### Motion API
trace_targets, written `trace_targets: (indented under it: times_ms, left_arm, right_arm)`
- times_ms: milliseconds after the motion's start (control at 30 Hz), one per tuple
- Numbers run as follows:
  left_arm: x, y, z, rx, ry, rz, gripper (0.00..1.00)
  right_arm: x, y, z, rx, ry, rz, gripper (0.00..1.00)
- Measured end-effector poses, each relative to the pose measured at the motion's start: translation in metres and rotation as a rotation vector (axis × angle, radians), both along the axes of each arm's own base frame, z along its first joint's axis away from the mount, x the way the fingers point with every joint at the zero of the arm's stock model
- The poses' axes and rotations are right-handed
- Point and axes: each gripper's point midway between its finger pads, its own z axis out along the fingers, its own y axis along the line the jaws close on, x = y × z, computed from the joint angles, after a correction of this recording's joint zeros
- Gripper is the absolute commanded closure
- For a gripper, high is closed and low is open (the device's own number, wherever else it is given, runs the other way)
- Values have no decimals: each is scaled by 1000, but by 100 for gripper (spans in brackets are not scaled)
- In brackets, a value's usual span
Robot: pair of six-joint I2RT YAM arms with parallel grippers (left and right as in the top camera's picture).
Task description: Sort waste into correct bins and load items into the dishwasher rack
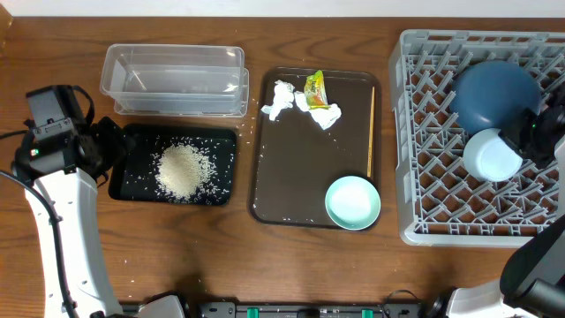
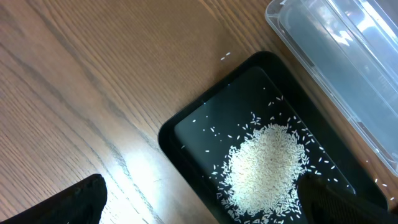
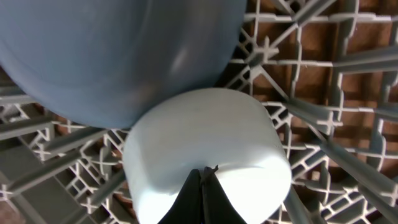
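Right gripper [image 3: 202,182], jaws closed, meets the upturned light blue bowl [image 1: 492,154], perhaps pinching its rim, in the right-hand rack [image 1: 424,190]; the dark blue dish [image 1: 494,93] crowds its far side. Left gripper [image 2: 202,202] hangs spread wide at the left edge of the black tray [image 1: 132,184].

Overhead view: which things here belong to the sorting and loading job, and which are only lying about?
Job: rice, tissues, snack wrapper, black tray, clear tub, wooden stick, mint bowl, light blue bowl, dark blue dish, grey rack.
Lying about: brown serving tray.
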Motion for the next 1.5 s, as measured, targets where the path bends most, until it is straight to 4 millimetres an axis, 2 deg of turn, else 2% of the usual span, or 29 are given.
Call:
trace_targets:
  times_ms: [133,367,700,800,967,1067,1233,1500]
  left_arm:
    - [0,0,0,0,0,0,0]
    - [0,0,0,0,0,0,0]
    - [0,0,0,0,0,0,0]
    - [0,0,0,0,0,0,0]
    - [0,0,0,0,0,0,0]
    - [0,0,0,0,0,0,0]
    - [0,0,0,0,0,0,0]
    - [0,0,0,0,0,0,0]
  right_arm:
    - [7,-1,3,-2,-32,4,98]
    - [14,12,3,10,-43,40,99]
    - [15,19,3,22,-28,56,99]
    - [10,21,12,21,-28,56,99]
    - [-11,26,41,-4,-36,48,98]
    - [-17,26,48,-15,-29,43,99]
    - [-22,21,37,-28,12,15,99]
    - [-22,16,3,-18,93,-10,99]
